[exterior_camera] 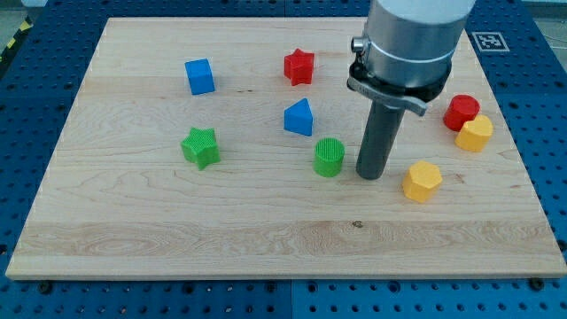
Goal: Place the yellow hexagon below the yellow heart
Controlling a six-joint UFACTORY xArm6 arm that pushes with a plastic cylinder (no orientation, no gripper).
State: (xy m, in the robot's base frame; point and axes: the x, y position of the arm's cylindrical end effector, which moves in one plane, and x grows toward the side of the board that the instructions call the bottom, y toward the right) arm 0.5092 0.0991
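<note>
No readable writing shows; only a black-and-white marker tag (490, 41) sits at the frame's upper right, off the board (177, 221). My tip (371, 175), a bare rod with nothing to open or close, rests right of centre, between the green cylinder (329, 158) and the yellow hexagon (422, 181), touching neither. The yellow heart (475, 134) lies to the hexagon's upper right, against the red cylinder (461, 111).
</note>
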